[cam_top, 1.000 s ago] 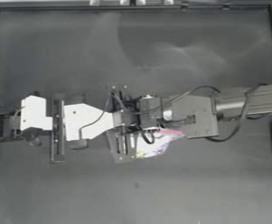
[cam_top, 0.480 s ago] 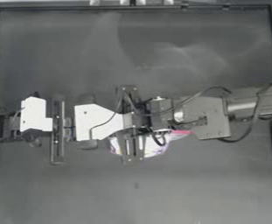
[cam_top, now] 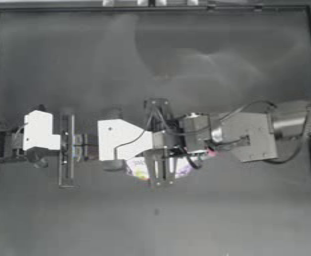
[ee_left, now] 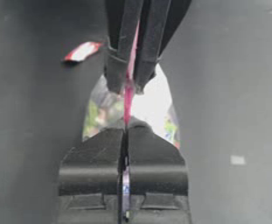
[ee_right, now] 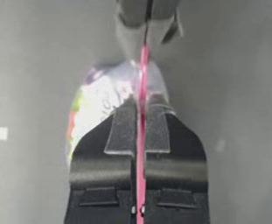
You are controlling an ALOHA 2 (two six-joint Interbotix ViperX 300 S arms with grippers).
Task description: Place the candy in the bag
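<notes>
Near the counter's middle: we see both arms meet, the left reaching in from the left, the right from the right.
Bag (cam_top: 159,167): held between the two grippers by its pink strip, edge-on in both wrist views; its yellow, pink and white contents hang below the strip.
Left gripper (ee_left: 126,124): fingers closed tight on the pink strip (ee_left: 129,89).
Right gripper (ee_right: 142,105): fingers pressed together on the same strip, facing the left gripper along it.
Candy (ee_left: 82,51): we find it lying on the counter (ee_left: 27,131) just beside the right gripper's fingers, apart from the bag, not inside it.
In the way: the two grippers cover most of the bag from above, and the strip between them looks pinched shut.
Counter: dark and bare around the arms.
</notes>
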